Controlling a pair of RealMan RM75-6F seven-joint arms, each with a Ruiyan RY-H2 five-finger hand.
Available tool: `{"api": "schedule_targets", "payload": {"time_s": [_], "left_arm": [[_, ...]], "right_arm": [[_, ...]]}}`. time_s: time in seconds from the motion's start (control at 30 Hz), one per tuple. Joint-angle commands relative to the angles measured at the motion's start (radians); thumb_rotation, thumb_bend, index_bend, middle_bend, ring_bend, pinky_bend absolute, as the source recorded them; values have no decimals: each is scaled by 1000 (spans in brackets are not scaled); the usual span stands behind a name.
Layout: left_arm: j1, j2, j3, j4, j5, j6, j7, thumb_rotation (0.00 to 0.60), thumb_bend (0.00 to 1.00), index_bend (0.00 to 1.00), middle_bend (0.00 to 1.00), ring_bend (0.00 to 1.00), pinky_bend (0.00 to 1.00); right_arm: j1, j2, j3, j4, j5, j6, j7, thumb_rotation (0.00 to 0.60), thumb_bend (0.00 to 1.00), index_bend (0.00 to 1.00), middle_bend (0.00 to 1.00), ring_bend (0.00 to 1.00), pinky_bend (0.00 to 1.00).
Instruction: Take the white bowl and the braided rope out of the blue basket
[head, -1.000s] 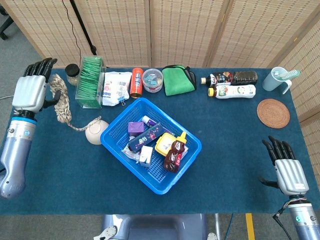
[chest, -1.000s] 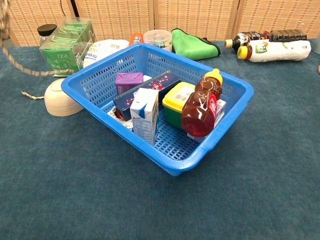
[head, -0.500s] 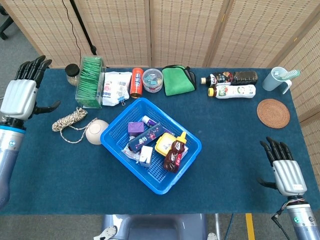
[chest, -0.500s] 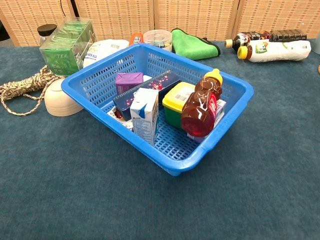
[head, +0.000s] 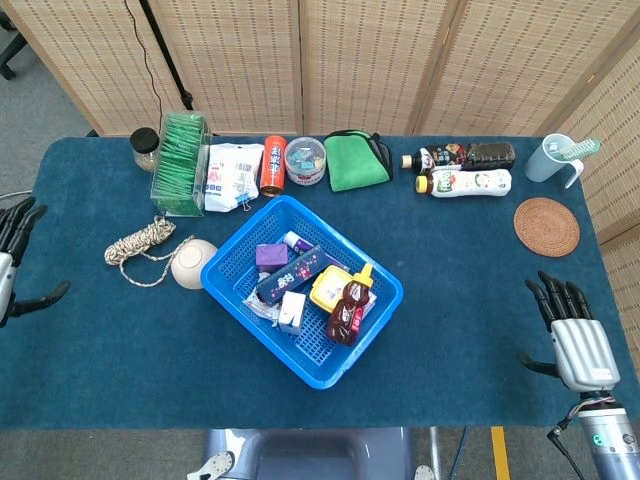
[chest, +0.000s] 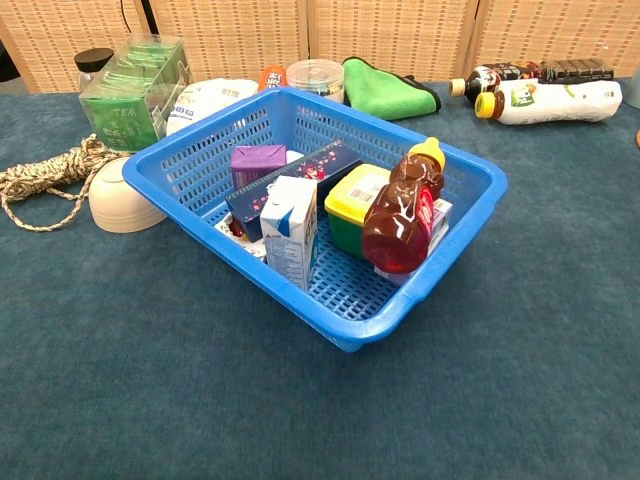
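The white bowl (head: 191, 264) lies upside down on the blue cloth just left of the blue basket (head: 375, 322), also seen in the chest view as the bowl (chest: 120, 200) beside the basket (chest: 452, 250). The braided rope (head: 138, 243) lies coiled on the cloth left of the bowl, touching it; the chest view shows the rope (chest: 45, 177) too. My left hand (head: 14, 265) is at the far left edge, fingers spread, holding nothing. My right hand (head: 573, 338) hovers open at the lower right corner.
The basket holds a purple box (head: 270, 255), a dark blue box (head: 295, 273), a small carton (head: 292, 310), a yellow-lidded tub (head: 328, 287) and a honey bear bottle (head: 349, 305). A green tea box (head: 181, 163), packets, cans, a green cloth (head: 355, 160), bottles, a cup and a coaster line the back.
My left hand let the rope go onto the cloth beside the bowl, then drew back left and toward the front edge. The right hand stayed almost still.
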Motion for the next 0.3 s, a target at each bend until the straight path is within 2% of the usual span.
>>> {"api": "schedule_targets", "payload": {"time_s": [0.03, 0.17, 0.3], "left_arm": [[107, -78, 89, 62, 49, 90, -28, 600, 200, 0, 0, 0, 0], [166, -126, 124, 77, 37, 117, -12, 600, 202, 0, 0, 0, 0], [173, -143, 132, 89, 48, 106, 6, 600, 208, 0, 0, 0, 0]], "right_arm": [[-3, -15, 10, 17, -11, 25, 4, 600, 0, 0, 0, 0, 0], [-11, -51, 30, 59, -22, 82, -12, 600, 0, 0, 0, 0, 0], [-16, -56, 34, 67, -25, 97, -11, 600, 0, 0, 0, 0, 0]]}}
